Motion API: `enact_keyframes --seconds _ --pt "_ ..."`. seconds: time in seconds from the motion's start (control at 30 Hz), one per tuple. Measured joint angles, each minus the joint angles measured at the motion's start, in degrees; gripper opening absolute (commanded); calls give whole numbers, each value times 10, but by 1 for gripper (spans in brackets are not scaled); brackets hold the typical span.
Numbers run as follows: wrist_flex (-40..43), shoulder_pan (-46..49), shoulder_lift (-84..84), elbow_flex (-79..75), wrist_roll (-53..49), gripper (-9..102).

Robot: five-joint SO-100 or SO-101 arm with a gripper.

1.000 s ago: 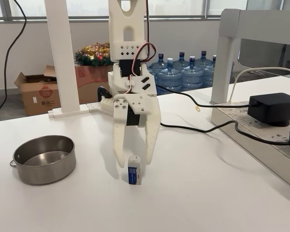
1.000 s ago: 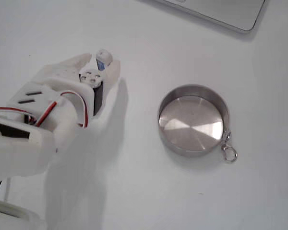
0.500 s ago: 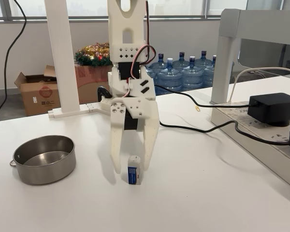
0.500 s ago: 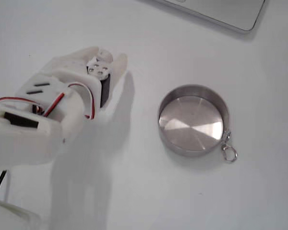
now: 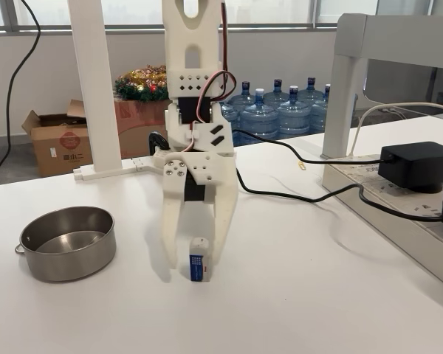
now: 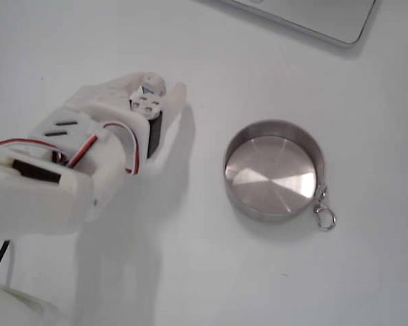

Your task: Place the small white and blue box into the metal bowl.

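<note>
The small white and blue box (image 5: 198, 267) stands upright on the white table, its top (image 6: 151, 85) just showing between the fingers in the fixed view from above. My white gripper (image 5: 191, 258) points forward and down at a slant and is open, one finger on each side of the box; the right finger is close against it and the left finger stands apart. From above, the gripper (image 6: 155, 88) largely hides the box. The metal bowl (image 5: 68, 262) sits empty to the left in the front fixed view, and to the right (image 6: 272, 129) from above, well apart from the gripper.
A black power adapter (image 5: 417, 164) sits on a power strip at the right, with a black cable (image 5: 295, 195) running across the table behind the arm. A white post (image 5: 96, 88) stands at the back left. A grey slab's edge (image 6: 306, 17) lies at the top.
The gripper has shifted a little to the left in the front view and come down around the box. The box has moved slightly left with it. The bowl has not moved.
</note>
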Motion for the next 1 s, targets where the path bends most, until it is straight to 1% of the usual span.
enact_keyframes --seconds 0.37,0.53,0.63,1.0 --pt "0 0 -11 0 0 18" --pt "0 -7 -11 0 0 8" --pt "0 -8 -11 0 2 4" --pt "0 -8 -11 0 1 3"
